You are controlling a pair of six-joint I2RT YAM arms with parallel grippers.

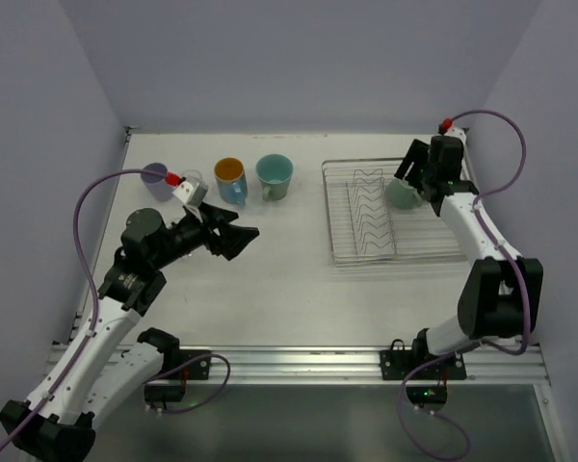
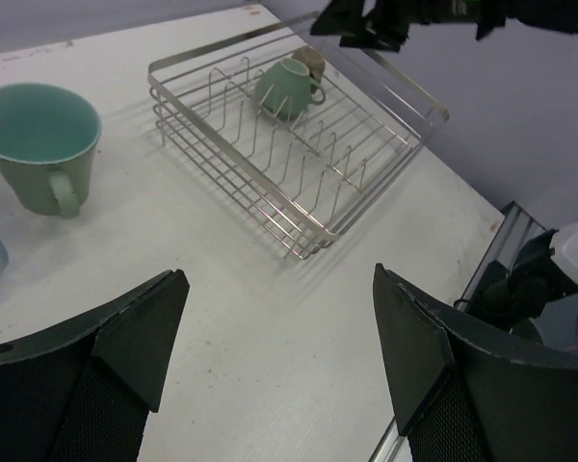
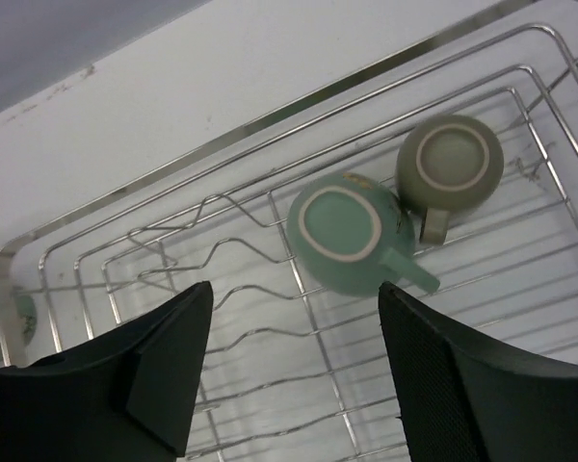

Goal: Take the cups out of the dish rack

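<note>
The silver wire dish rack [image 1: 366, 252] stands at the right. A teal cup [image 3: 347, 234] and a small olive-brown cup [image 3: 450, 164] sit side by side in its far right part, bottoms up; both also show in the left wrist view, teal [image 2: 287, 89] and olive-brown [image 2: 311, 60]. My right gripper [image 3: 295, 298] is open and empty above the rack, just short of the teal cup [image 1: 402, 195]. On the table stand a lavender cup [image 1: 154, 173], a clear glass [image 1: 193, 180], a blue cup with orange inside [image 1: 230, 178] and a pale green mug [image 1: 274, 175]. My left gripper [image 1: 239, 238] is open and empty above the table.
The rack's zigzag plate dividers [image 3: 222, 279] run left of the two cups. The pale green mug [image 2: 39, 144] stands left of the rack [image 2: 366, 101] in the left wrist view. Walls close the table at the back and sides.
</note>
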